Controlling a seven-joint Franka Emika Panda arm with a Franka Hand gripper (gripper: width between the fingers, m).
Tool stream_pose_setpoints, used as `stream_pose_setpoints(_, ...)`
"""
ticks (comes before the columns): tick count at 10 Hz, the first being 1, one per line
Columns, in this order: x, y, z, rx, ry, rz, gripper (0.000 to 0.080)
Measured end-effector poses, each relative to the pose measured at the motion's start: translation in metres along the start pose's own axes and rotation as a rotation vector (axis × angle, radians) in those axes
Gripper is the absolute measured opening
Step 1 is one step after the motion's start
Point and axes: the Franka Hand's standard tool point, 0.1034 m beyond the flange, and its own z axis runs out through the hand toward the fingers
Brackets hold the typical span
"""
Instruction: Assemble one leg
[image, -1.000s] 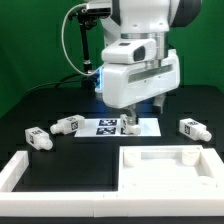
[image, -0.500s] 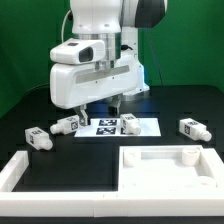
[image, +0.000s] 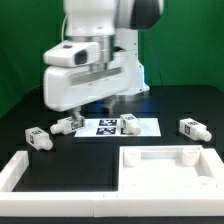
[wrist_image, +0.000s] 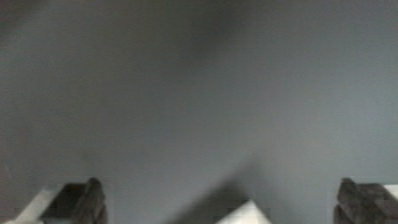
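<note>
Closest to us, along the near edge of the black worktop (image: 100, 150), we see a large white panel (image: 165, 172) by the near corner on the exterior view's right. An L-shaped white rail (image: 20, 170) lies at the near corner on the exterior view's left. Farther in, a row of small tagged pegs crosses the middle. One spare leg (image: 40, 138) lies toward the edge on the exterior view's left, and the leg (image: 65, 125) lies just beside it. Another leg (image: 128, 123) rests on the marker board (image: 108, 128), and a last leg (image: 192, 127) sits well apart toward the opposite edge. The white arm (image: 95, 65) hangs over the leg; we cannot tell whether it touches. In the wrist view the two fingers (wrist_image: 80, 200) stand wide apart with nothing between them, so the jaws are spread and empty, over a blurred grey surface.
</note>
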Motion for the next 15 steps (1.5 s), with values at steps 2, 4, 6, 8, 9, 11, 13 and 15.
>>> stream_pose_setpoints(2, -0.043, 0.018, 0.014, 0.017, -0.016, 0.035, 0.0649)
stream_pose_setpoints(4, -0.048, 0.022, 0.02, 0.04, -0.026, 0.034, 0.0649)
stream_pose_setpoints(6, -0.049, 0.021, 0.021, 0.042, -0.027, 0.035, 0.0649)
stream_pose_setpoints(8, -0.063, 0.021, 0.04, 0.052, -0.044, 0.127, 0.0649)
stream_pose_setpoints(9, -0.069, 0.02, 0.051, 0.065, -0.057, 0.152, 0.0649)
stream_pose_setpoints(11, -0.075, 0.021, 0.068, 0.077, -0.069, 0.158, 0.0649)
stream_pose_setpoints(13, -0.075, 0.021, 0.069, 0.079, -0.07, 0.157, 0.0649)
stream_pose_setpoints(15, -0.075, 0.021, 0.069, 0.079, -0.071, 0.156, 0.0542)
